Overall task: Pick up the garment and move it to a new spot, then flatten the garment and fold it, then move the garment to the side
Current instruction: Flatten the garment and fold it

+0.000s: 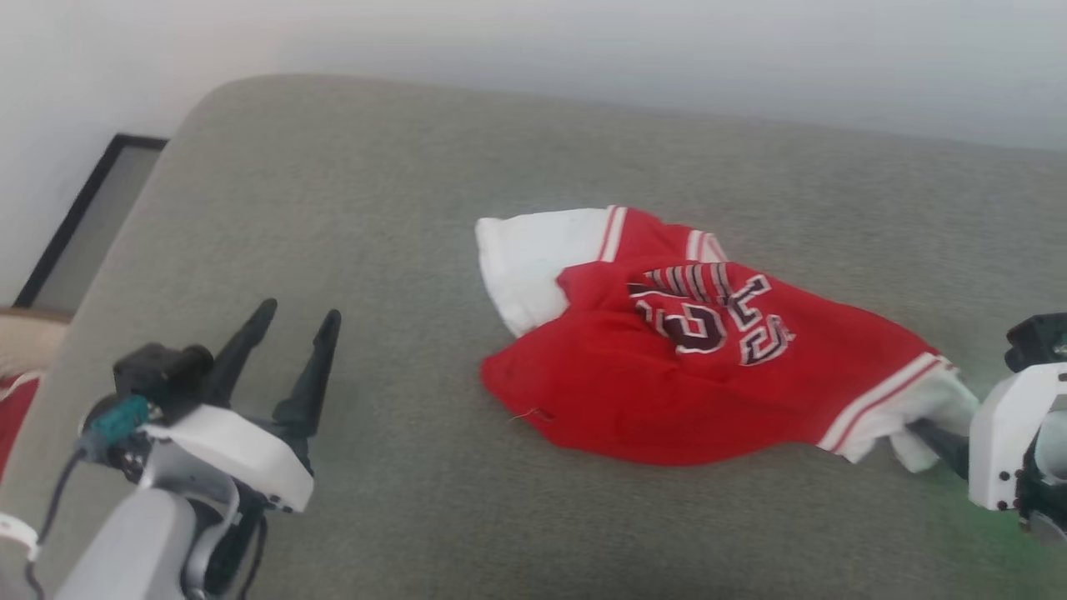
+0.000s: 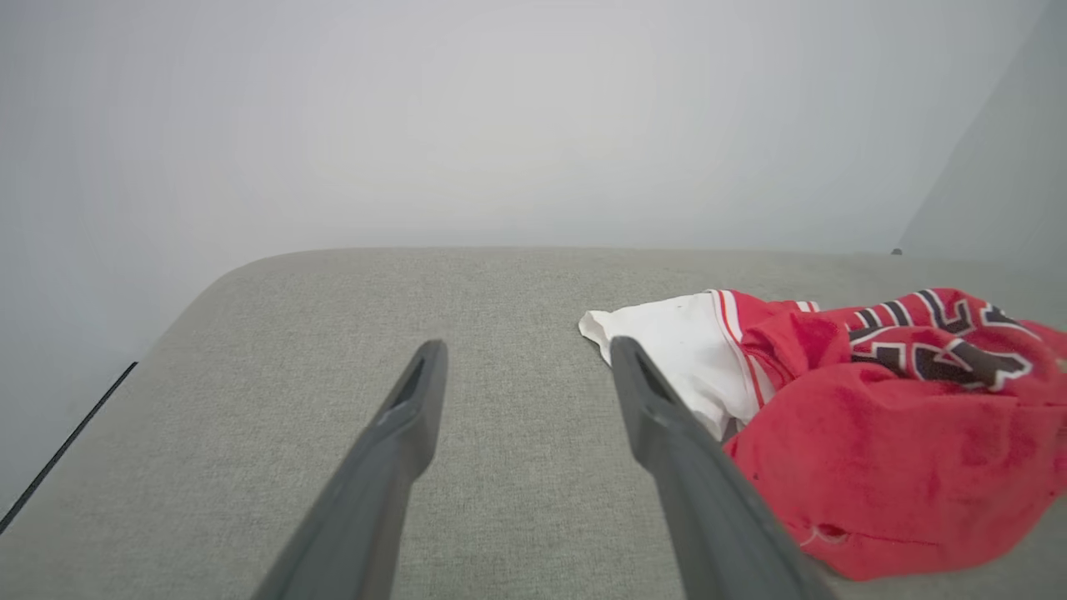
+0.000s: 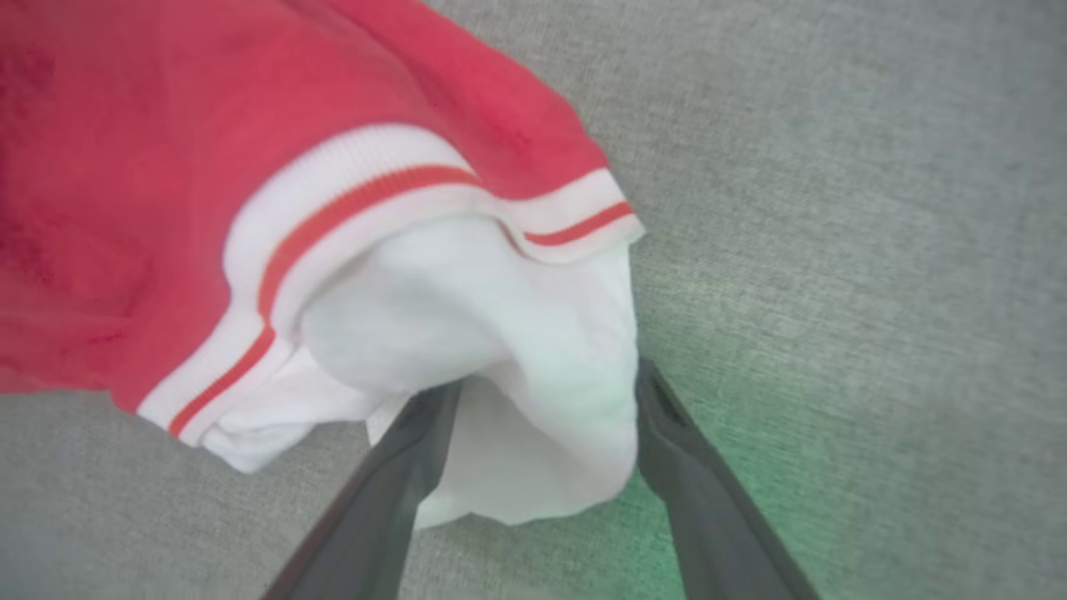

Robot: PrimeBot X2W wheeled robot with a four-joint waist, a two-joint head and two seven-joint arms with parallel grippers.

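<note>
— How is my right gripper point(image 3: 542, 387) standing?

— You're keeping it wide, with the white sleeve point(image 3: 500, 333) lying loose between the fingers, not pinched. Your left gripper point(image 2: 527, 346) is hovering wide too, left of the shirt point(image 1: 667, 392).

— And the task?

— The shirt is lying bunched mid-cushion point(image 1: 375, 208). I'd judge flattening, folding and moving aside are all waiting.

— Which view is helping?

— Your right wrist view is showing the sleeve between the fingers. The head view is showing the whole crumple.
</note>
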